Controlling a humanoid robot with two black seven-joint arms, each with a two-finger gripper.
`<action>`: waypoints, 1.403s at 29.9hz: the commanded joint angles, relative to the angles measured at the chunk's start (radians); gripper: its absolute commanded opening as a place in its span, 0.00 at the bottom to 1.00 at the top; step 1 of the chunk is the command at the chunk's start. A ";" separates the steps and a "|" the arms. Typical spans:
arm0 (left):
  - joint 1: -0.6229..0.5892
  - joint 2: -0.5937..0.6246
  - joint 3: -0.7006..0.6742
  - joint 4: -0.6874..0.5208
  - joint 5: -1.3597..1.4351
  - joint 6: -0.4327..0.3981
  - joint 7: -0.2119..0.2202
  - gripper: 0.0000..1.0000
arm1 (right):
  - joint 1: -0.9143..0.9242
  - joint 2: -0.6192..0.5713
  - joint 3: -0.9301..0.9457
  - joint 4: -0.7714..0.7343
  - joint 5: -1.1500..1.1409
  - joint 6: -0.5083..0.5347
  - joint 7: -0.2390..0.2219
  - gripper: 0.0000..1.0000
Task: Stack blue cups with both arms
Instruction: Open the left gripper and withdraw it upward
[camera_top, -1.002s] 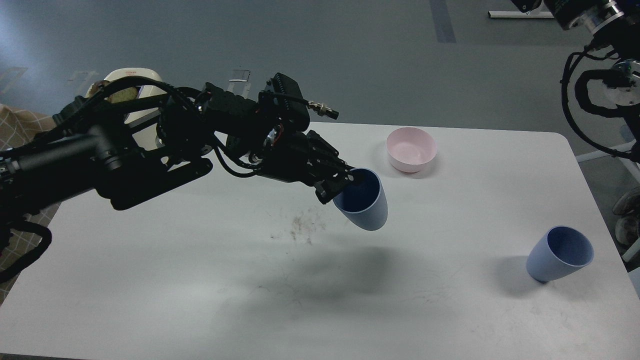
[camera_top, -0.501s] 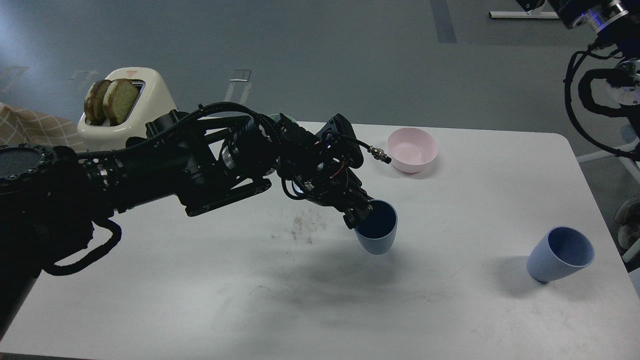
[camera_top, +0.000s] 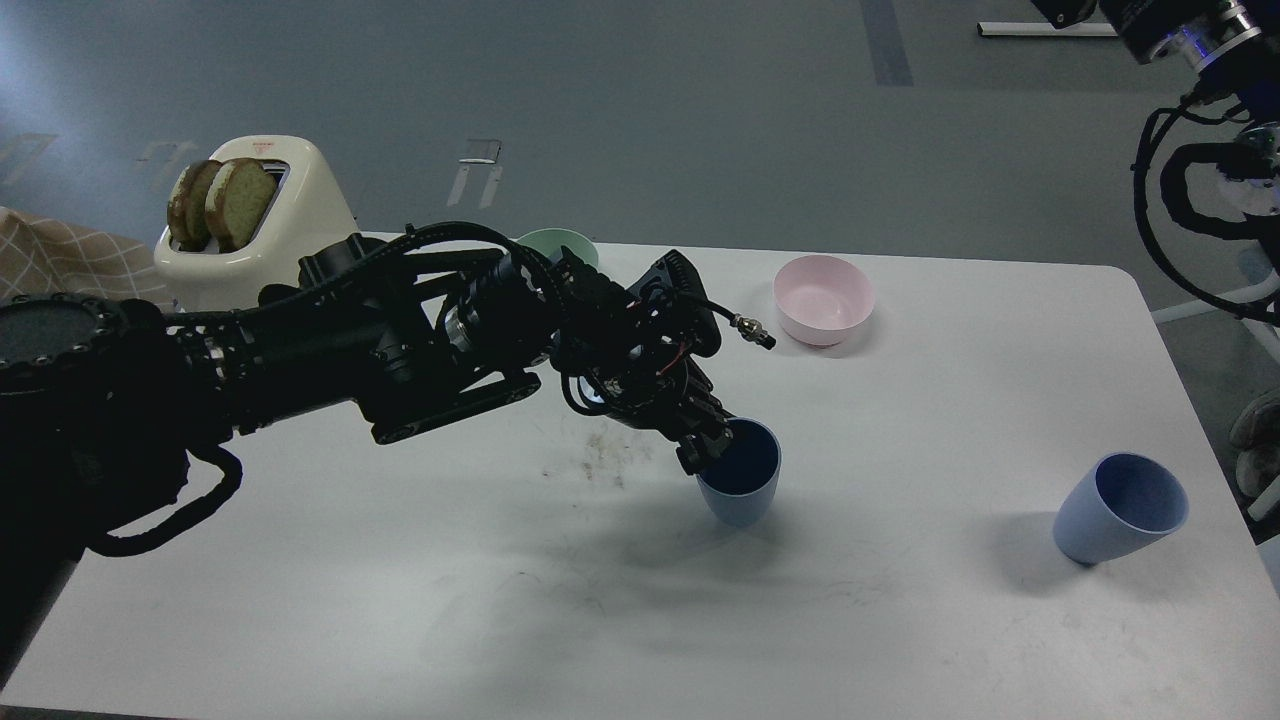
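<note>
In the head view my left gripper (camera_top: 712, 447) is shut on the near-left rim of a light-blue cup (camera_top: 741, 486). The cup stands upright at the middle of the white table (camera_top: 900, 620), its base at or just above the surface. The second blue cup (camera_top: 1118, 508) stands by itself near the table's right edge, apart from both arms. My right arm (camera_top: 1200, 150) is raised at the top right, off the table; its gripper is out of view.
A pink bowl (camera_top: 823, 299) sits at the back of the table. A mint-green bowl (camera_top: 556, 246) shows partly behind my left arm. A cream toaster (camera_top: 250, 215) holding bread slices stands at the back left. A dark smudge (camera_top: 605, 455) marks the table.
My left arm has carried the cup forward and down toward the table and turned it from tilted to upright. The right cup and bowls have not moved.
</note>
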 joint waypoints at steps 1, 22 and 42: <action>-0.002 0.000 0.000 0.000 -0.004 0.000 0.000 0.00 | -0.003 -0.008 0.000 0.001 0.000 0.000 0.000 1.00; -0.152 0.070 -0.011 -0.064 -0.172 0.000 0.000 0.92 | -0.014 -0.054 -0.003 0.024 0.001 0.000 0.000 1.00; -0.165 0.217 -0.273 0.236 -1.199 0.000 0.038 0.96 | -0.043 -0.660 -0.293 0.530 -0.616 0.000 0.000 1.00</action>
